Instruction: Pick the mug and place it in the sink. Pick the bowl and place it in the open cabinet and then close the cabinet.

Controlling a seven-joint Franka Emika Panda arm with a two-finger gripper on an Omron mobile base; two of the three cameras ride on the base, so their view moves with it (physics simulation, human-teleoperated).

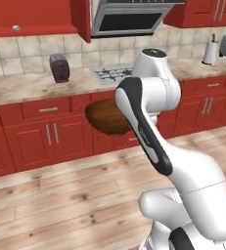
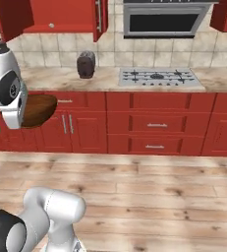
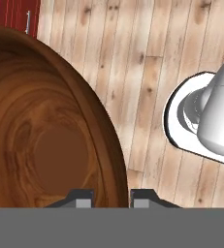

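Note:
The glossy dark brown wooden bowl [image 1: 107,117] [image 2: 39,109] hangs tilted in the air in front of the red base cabinets, just below counter height. My arm covers part of it in both base views. In the hand view the bowl [image 3: 40,145] is very close, and my gripper [image 3: 112,199] is shut on its rim, one fingertip inside and one outside. The red wall cabinet [image 2: 61,17] stands open above the counter, up and left of the bowl, with its red shelf [image 1: 31,30] showing. The mug and the sink are out of view.
A dark toaster [image 1: 59,67] [image 2: 86,64] stands on the counter beside the stove top [image 1: 112,73] [image 2: 156,76]. A range hood hangs above it. A paper towel roll [image 1: 210,52] stands far right. Wooden floor [image 2: 149,197] lies below.

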